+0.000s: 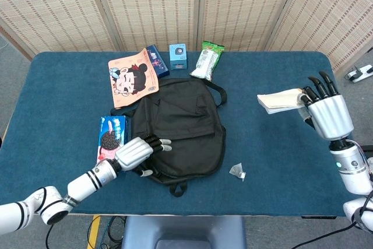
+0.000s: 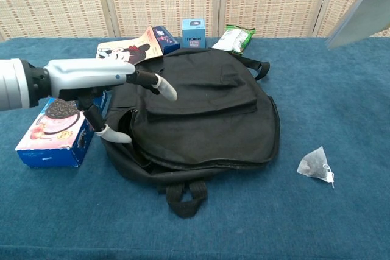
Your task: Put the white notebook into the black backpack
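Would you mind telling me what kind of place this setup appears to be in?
Probably an indoor robot test room: a blue-covered table holding a backpack and snacks, folding woven screens behind, grey floor.

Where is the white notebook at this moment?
In the head view the white notebook is held by the right hand above the table's right side, apart from the black backpack.

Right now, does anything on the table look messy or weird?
One thing: a small tea bag lies alone on the blue table right of the backpack, like litter. The backpack, cookie box and snacks at the back look tidy.
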Robot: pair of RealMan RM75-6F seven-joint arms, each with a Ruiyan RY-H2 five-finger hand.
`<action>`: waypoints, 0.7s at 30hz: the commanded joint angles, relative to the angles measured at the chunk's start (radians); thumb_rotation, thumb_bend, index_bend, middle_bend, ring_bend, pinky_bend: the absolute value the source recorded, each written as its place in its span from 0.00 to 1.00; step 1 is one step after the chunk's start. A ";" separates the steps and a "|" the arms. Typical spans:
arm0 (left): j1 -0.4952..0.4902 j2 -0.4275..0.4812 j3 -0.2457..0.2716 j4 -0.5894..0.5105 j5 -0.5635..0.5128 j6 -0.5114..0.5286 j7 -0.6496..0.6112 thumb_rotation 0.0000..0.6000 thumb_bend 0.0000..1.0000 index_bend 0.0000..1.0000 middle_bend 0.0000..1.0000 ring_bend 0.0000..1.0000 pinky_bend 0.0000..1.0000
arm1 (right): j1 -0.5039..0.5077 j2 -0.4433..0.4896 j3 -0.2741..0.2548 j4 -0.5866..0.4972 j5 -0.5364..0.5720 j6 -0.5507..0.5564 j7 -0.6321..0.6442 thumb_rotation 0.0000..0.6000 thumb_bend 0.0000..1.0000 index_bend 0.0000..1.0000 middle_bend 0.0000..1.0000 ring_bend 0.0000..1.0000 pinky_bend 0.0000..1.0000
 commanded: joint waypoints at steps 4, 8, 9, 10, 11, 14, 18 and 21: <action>-0.039 -0.063 -0.022 0.028 -0.086 -0.049 0.060 1.00 0.24 0.20 0.12 0.15 0.11 | -0.001 -0.011 0.003 0.011 -0.001 -0.004 0.008 1.00 0.43 0.78 0.47 0.21 0.13; -0.062 -0.089 -0.028 0.042 -0.128 -0.079 0.104 1.00 0.24 0.19 0.12 0.15 0.11 | -0.002 -0.016 0.004 0.020 -0.003 -0.005 0.014 1.00 0.43 0.78 0.47 0.21 0.13; -0.066 -0.093 -0.028 0.045 -0.139 -0.087 0.114 1.00 0.24 0.18 0.12 0.15 0.11 | -0.003 -0.016 0.004 0.022 -0.003 -0.005 0.016 1.00 0.43 0.78 0.47 0.21 0.13; -0.071 -0.097 -0.026 0.047 -0.154 -0.099 0.129 1.00 0.24 0.18 0.12 0.15 0.11 | -0.004 -0.017 0.004 0.024 -0.003 -0.006 0.019 1.00 0.43 0.78 0.47 0.21 0.13; -0.074 -0.099 -0.024 0.048 -0.165 -0.107 0.140 1.00 0.24 0.17 0.12 0.15 0.11 | -0.005 -0.017 0.004 0.025 -0.004 -0.006 0.021 1.00 0.44 0.78 0.47 0.21 0.13; -0.080 -0.098 -0.011 0.048 -0.199 -0.129 0.183 1.00 0.24 0.15 0.12 0.14 0.11 | -0.006 -0.019 0.003 0.032 -0.005 -0.009 0.027 1.00 0.44 0.78 0.47 0.21 0.13; -0.085 -0.084 0.006 0.025 -0.253 -0.162 0.231 1.00 0.24 0.14 0.12 0.14 0.11 | -0.008 -0.027 0.002 0.045 -0.006 -0.011 0.038 1.00 0.44 0.78 0.47 0.21 0.13; -0.086 -0.090 0.013 0.020 -0.269 -0.159 0.259 1.00 0.24 0.13 0.12 0.14 0.11 | -0.008 -0.033 0.002 0.052 -0.006 -0.012 0.045 1.00 0.43 0.78 0.47 0.21 0.13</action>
